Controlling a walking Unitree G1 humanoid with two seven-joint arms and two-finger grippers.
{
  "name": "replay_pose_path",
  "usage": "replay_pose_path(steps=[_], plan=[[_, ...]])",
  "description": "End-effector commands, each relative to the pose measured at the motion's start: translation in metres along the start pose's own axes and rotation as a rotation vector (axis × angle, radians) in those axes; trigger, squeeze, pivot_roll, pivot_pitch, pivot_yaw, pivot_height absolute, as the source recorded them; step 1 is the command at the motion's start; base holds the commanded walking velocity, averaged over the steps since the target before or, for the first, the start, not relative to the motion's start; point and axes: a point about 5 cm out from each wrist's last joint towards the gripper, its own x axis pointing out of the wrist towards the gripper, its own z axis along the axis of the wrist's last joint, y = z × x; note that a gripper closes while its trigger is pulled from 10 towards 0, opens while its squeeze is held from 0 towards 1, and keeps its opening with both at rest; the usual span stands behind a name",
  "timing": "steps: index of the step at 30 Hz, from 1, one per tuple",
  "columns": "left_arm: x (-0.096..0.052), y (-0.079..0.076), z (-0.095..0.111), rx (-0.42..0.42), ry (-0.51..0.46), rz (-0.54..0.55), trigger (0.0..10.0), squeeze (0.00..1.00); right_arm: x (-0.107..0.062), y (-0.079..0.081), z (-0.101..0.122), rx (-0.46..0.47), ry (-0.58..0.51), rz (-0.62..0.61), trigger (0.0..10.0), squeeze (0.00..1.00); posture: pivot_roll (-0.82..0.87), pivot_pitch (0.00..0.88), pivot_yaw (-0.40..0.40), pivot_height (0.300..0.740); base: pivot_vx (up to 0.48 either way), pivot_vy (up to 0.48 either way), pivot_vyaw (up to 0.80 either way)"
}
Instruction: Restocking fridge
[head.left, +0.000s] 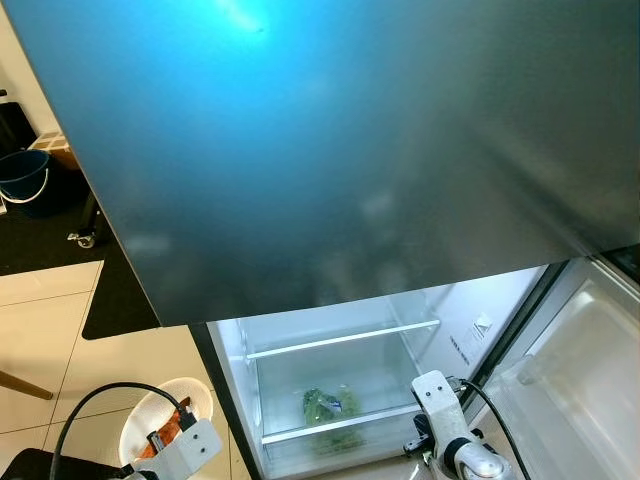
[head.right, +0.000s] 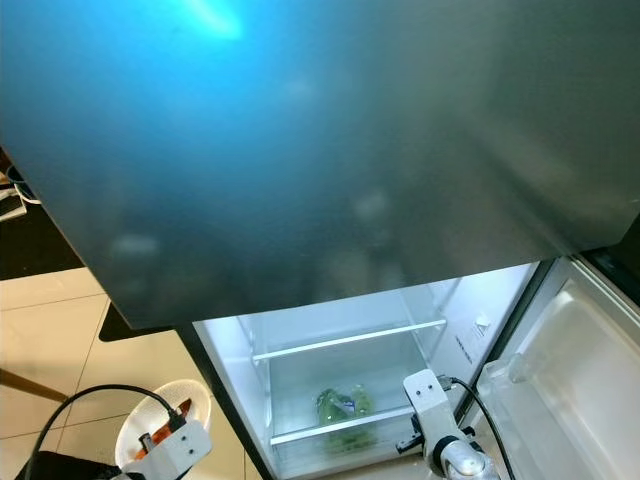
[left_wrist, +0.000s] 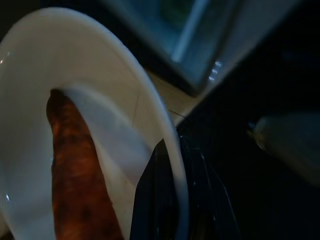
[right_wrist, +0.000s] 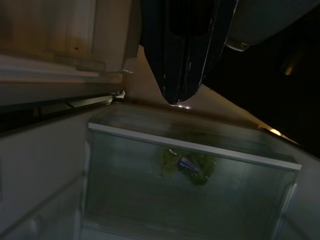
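Note:
The fridge's lower compartment (head.left: 340, 390) stands open and lit, with a glass shelf (head.left: 345, 338) across it. A bag of green vegetables (head.left: 325, 405) lies on the lower shelf, also seen as the green bag (right_wrist: 185, 165) in the right wrist view. Held up off the floor at my left is a white bowl (head.left: 150, 410) holding an orange carrot (left_wrist: 75, 165). My left gripper (left_wrist: 172, 150) is shut on the bowl's rim, one finger inside and one outside. My right gripper (right_wrist: 177, 97) hangs shut and empty in front of the compartment.
The grey upper fridge door (head.left: 330, 150) is shut and looms overhead. The lower door (head.left: 580, 370) swings open to the right with empty bins. A blue bucket (head.left: 22, 175) and a black mat (head.left: 115, 290) lie at the far left on the tiled floor.

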Motion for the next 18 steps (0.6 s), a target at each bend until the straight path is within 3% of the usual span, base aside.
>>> replay_pose_path(steps=[1, 6, 13, 18], plan=[[-0.008, 0.002, -0.008, 0.064, 0.021, -0.035, 10.0, 0.0, 0.0, -0.003, 0.001, 0.0, 0.002, -0.007, 10.0, 0.0, -0.08, 0.0, 0.033, 0.74, 0.0, 0.0, 0.0], [-0.012, -0.004, -0.013, 0.081, 0.018, -0.073, 10.0, 0.0, 0.0, -0.004, 0.001, 0.0, 0.001, -0.009, 10.0, 0.0, -0.08, 0.0, 0.033, 0.74, 0.0, 0.0, 0.0], [-0.017, -0.027, -0.019, 0.183, 0.013, -0.186, 10.0, 0.0, 0.0, -0.005, 0.002, 0.001, -0.002, -0.016, 10.0, 0.0, -0.07, 0.0, 0.036, 0.74, 0.0, 0.0, 0.0], [-0.01, -0.043, -0.007, 0.305, -0.054, -0.283, 10.0, 0.0, 0.0, -0.007, 0.004, -0.001, -0.003, -0.021, 10.0, 0.0, -0.07, 0.0, 0.031, 0.74, 0.0, 0.0, 0.0]])
